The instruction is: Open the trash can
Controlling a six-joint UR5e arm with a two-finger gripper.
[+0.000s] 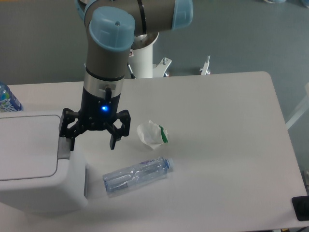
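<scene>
I hold the gripper (91, 143), jaws spread and empty, beside the trash can's (29, 159) grey push tab (63, 151) to press it.

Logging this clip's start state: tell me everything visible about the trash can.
The trash can is a large boxy white plastic bin with rounded corners, standing upright at the table's left front, cut off by the frame edge. Its flat white lid lies closed. A grey push tab sits on its right edge, where the open end effector has one fingertip.
</scene>
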